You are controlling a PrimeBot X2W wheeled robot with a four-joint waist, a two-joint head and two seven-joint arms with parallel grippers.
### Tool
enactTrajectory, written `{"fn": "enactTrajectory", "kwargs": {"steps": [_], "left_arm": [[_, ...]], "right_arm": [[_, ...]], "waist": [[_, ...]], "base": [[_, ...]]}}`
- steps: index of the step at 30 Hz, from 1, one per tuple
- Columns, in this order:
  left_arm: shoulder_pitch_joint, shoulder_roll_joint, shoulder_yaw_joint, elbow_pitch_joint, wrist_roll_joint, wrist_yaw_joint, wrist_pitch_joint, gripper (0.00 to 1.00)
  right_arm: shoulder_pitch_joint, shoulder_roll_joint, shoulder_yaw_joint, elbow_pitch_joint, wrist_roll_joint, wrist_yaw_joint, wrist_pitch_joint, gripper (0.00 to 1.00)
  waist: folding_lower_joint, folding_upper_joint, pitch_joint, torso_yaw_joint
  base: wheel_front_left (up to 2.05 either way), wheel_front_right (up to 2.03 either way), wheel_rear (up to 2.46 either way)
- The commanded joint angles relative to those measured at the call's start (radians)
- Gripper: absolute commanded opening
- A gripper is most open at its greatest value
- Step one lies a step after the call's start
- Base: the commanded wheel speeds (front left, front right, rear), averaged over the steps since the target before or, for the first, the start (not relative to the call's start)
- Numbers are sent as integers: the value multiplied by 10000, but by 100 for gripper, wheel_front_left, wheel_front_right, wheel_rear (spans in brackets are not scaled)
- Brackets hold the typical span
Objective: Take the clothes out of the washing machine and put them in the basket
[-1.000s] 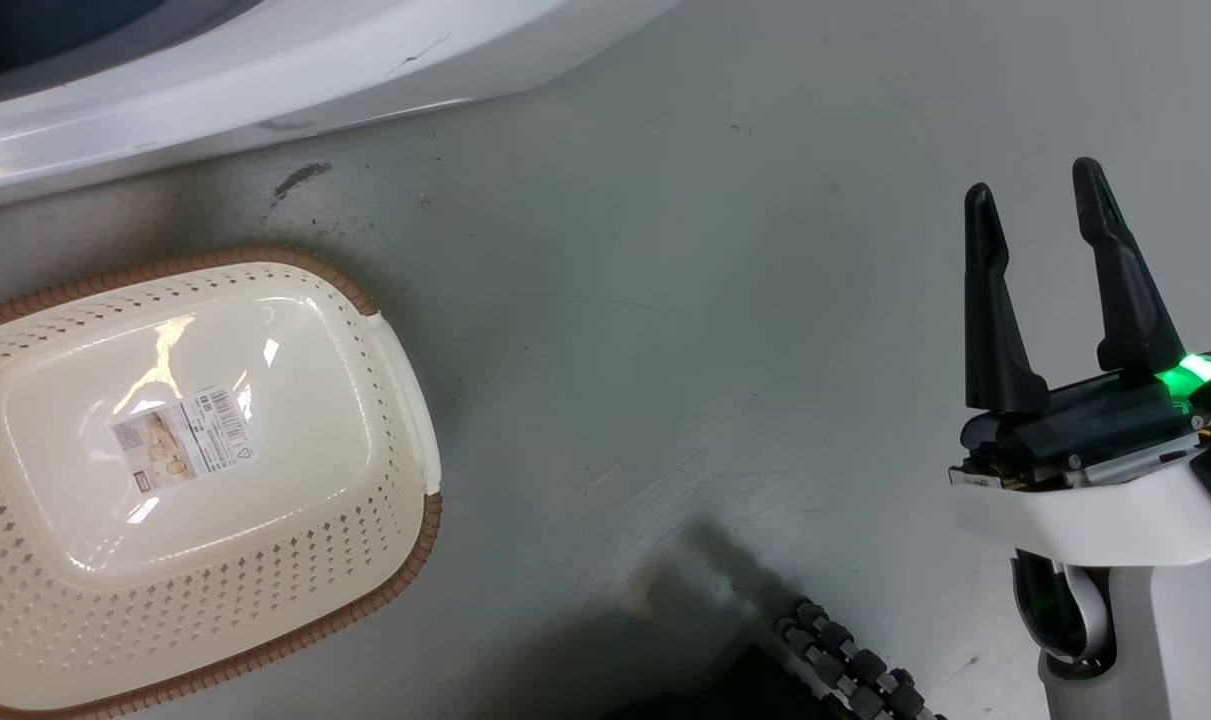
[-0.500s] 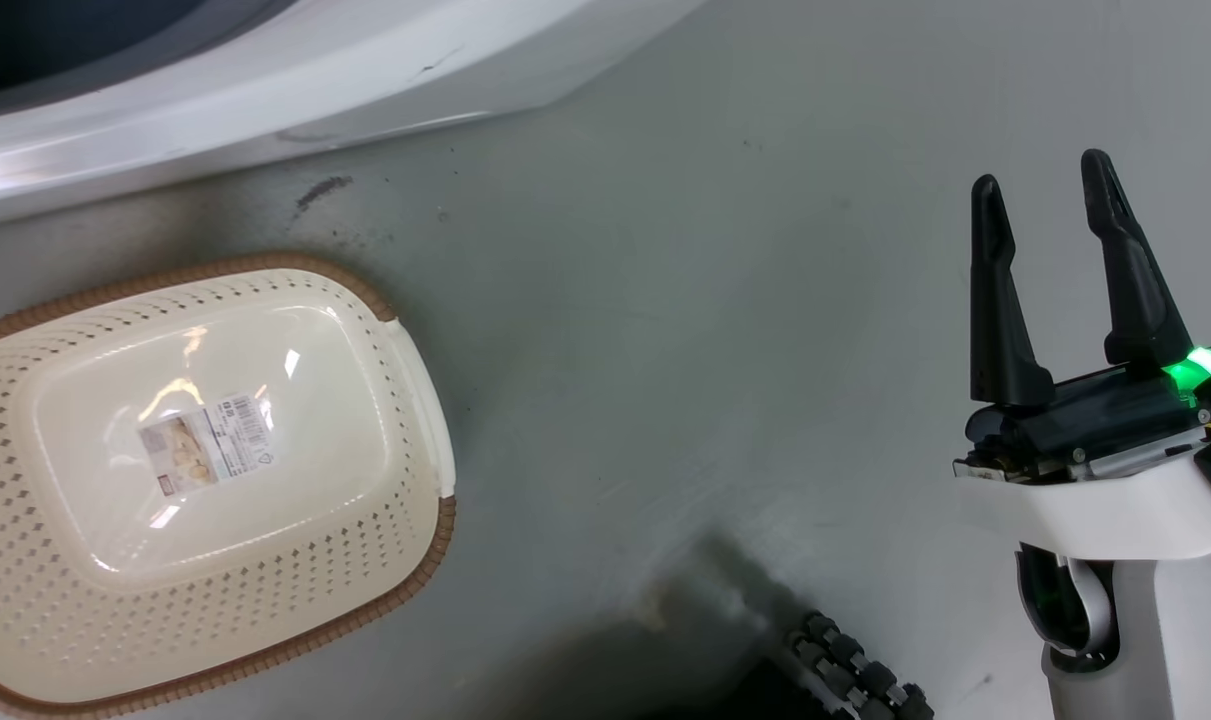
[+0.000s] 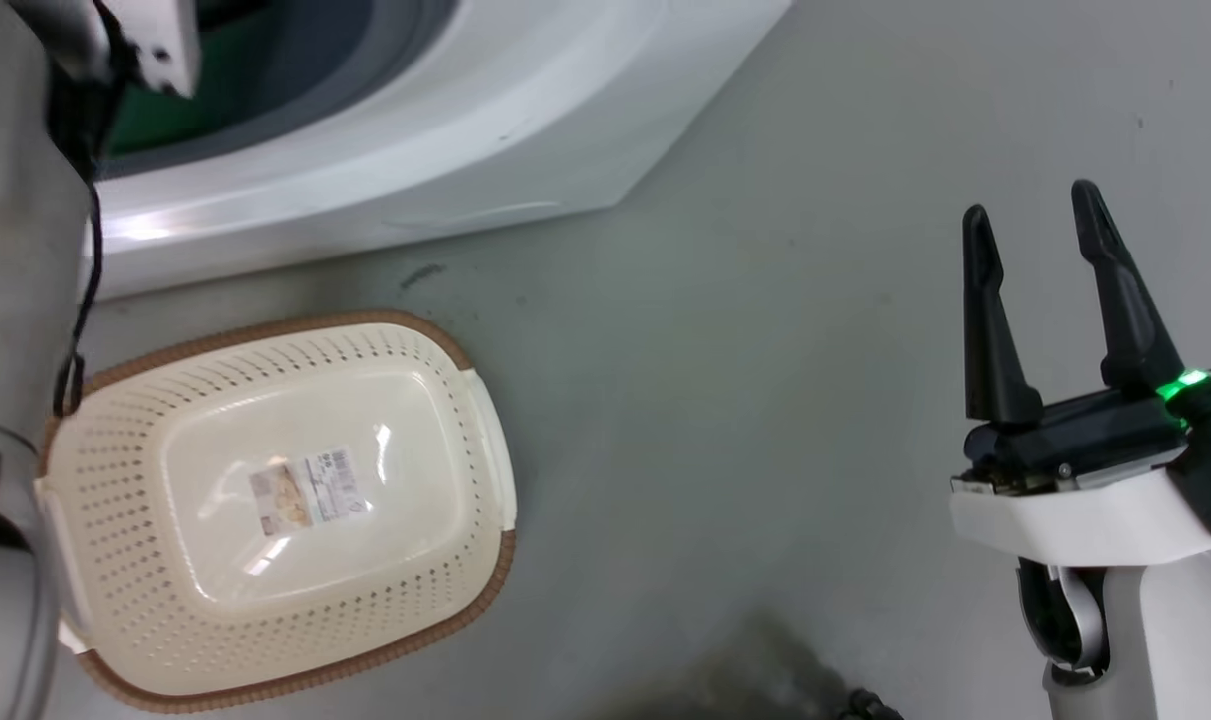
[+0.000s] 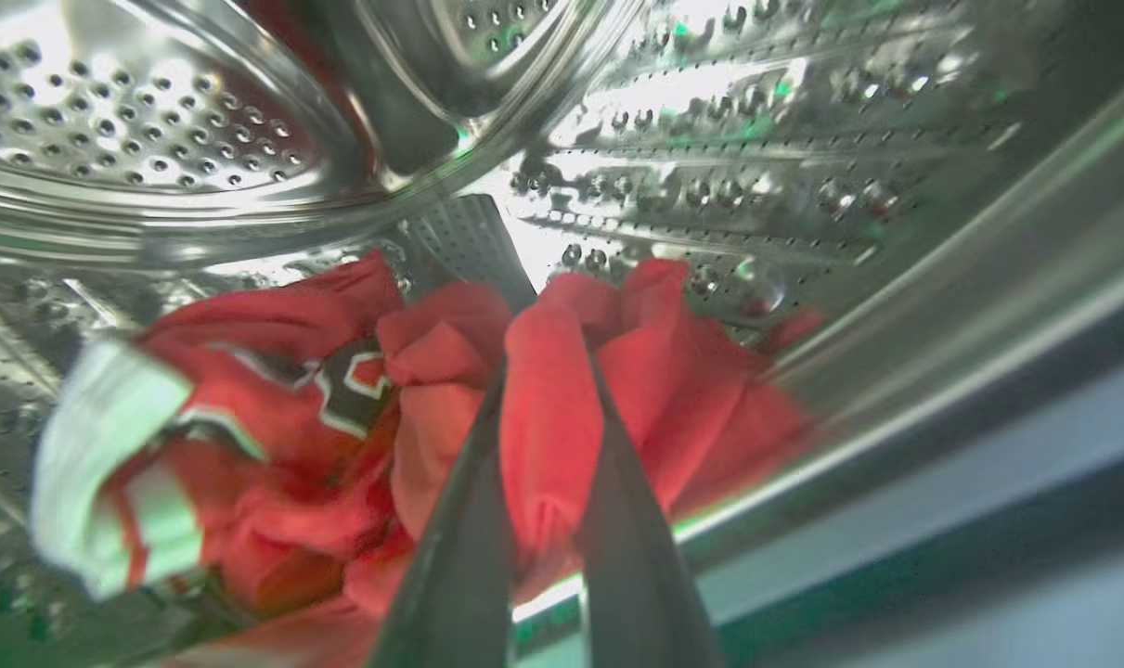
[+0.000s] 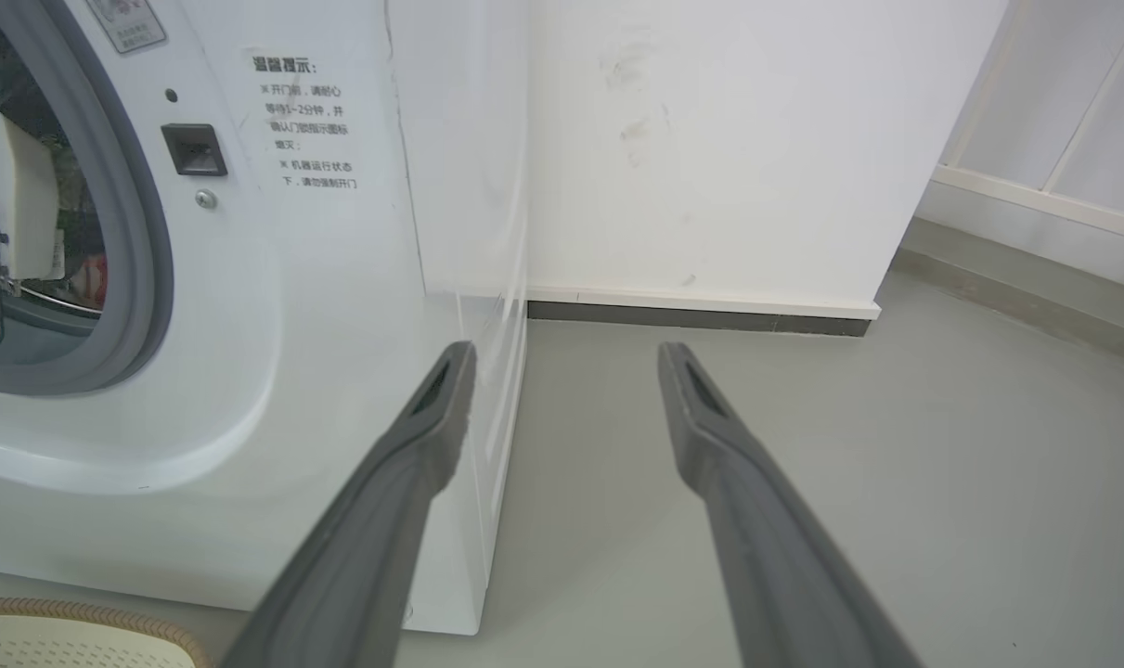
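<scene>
Left wrist view: the left pincer [image 4: 545,371] is inside the steel drum [image 4: 153,130]. Its fingers are nearly together, nipping a fold of the red clothes [image 4: 292,445]. The heap spreads left of the tips, with white cloth at the far left.
Head view: the right pincer [image 3: 1031,205] is spread wide and holds nothing.
Basket [image 3: 295,322]: mouth up, well left of the right pincer, long axis running handle to handle toward it.
Room: grey floor [image 3: 715,400], washing machine [image 5: 292,325] ahead-left of the right pincer, white wall [image 5: 710,139] beyond.
</scene>
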Motion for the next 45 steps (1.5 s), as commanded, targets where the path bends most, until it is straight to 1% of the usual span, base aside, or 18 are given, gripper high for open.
{"fn": "enactTrajectory", "kwargs": {"steps": [1, 5, 9, 11, 15, 20, 24, 25, 30, 35, 41, 44, 45], "left_arm": [[280, -75, -35, -104, -138, -1, -299, 0], [1198, -135, -89, -200, -379, -1, -1355, 0], [2018, -301, -96, -319, -502, 52, -2027, 0], [2425, -448, -48, -496, -600, 79, -2211, 0], [3191, -525, 11, -1140, -556, 310, -2372, 0], [4263, -514, 179, -2580, -425, 603, -2413, 0], [5243, -347, 308, -3931, -287, 864, -2407, 0], [5674, -261, 347, -4581, -245, 1010, -2408, 0], [6693, 50, 377, -6158, -238, 1366, -2380, 0], [7699, 458, 320, -7872, -282, 1784, -1969, 0], [8886, 1048, 386, -9938, -333, 2392, -1394, 0], [9439, 1346, 428, -10817, -386, 2650, -1121, 0], [9439, 1346, 428, -10817, -386, 2650, -1121, 0]], "right_arm": [[176, 3, -30, 63, -67, -7, -21, 100], [408, 3, -62, 165, -304, -7, -21, 100], [690, 1, -99, 274, -555, -7, -21, 100], [824, 1, -133, 334, -658, -7, -21, 100], [1144, 1, -114, 437, -853, -7, -21, 100], [1518, 1, -87, 549, -1048, -7, -21, 100], [1840, 1, -102, 618, -1138, -7, -21, 100], [1989, 0, -136, 649, -1167, -7, -21, 100], [2378, 1, -123, 753, -1222, -7, -21, 100], [2684, 1, -102, 833, -1182, -7, -21, 100], [3009, 1, -96, 886, -1148, -7, -21, 100], [3139, 1, -112, 903, -1134, -7, -21, 100], [3139, 1, -112, 903, -1134, -7, -21, 100]], "waist": [[0, 0, -485, 325], [0, 0, -1094, 596], [0, 0, -1702, 915], [0, 0, -2009, 1087], [0, 0, -2656, 1427], [0, 0, -3381, 1751], [0, 0, -3905, 1963], [0, 0, -4172, 2077], [0, 0, -4747, 2266], [0, 0, -5253, 2399], [0, 0, -5703, 2482], [0, 0, -5853, 2515], [0, 0, -5853, 2515]], "base": [[0, 0, 0], [0, 0, 0], [0, 0, 0], [0, 0, 0], [0, 0, 0], [0, 0, 0], [0, 0, 0], [0, 0, 0], [0, 0, 0], [0, 0, 0], [0, 0, 0], [0, 0, 0], [0, 0, 0]]}}
